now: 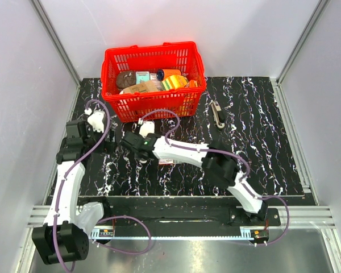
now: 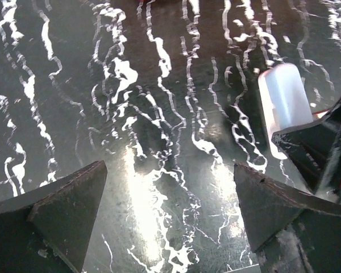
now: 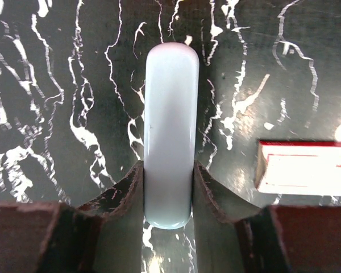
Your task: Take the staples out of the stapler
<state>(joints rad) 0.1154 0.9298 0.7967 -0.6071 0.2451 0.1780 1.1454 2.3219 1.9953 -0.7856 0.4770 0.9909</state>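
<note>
Before the red plastic mesh basket (image 1: pixel 159 105), the right tool (image 3: pixel 167 168) clenched the short, pale white and light-blue stapler (image 3: pixel 170 114).
The left tool (image 2: pixel 170 170), by the basket's front-left corner, stood released, fingers wide apart. The small grey metal stapler (image 1: pixel 217 114) lay on the black, white-veined counter (image 1: pixel 261 148) just right of the basket, apart from both tools.

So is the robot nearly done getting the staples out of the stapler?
Not yet, it seems. Done: the short pale white and light-blue stapler is picked up, apart from the slim grey metal stapler lying beside the red plastic basket. In hand: the right hand is shut on the pale stapler. The left hand is open, empty. Left: probably opening the stapler and getting the staples out.
</note>
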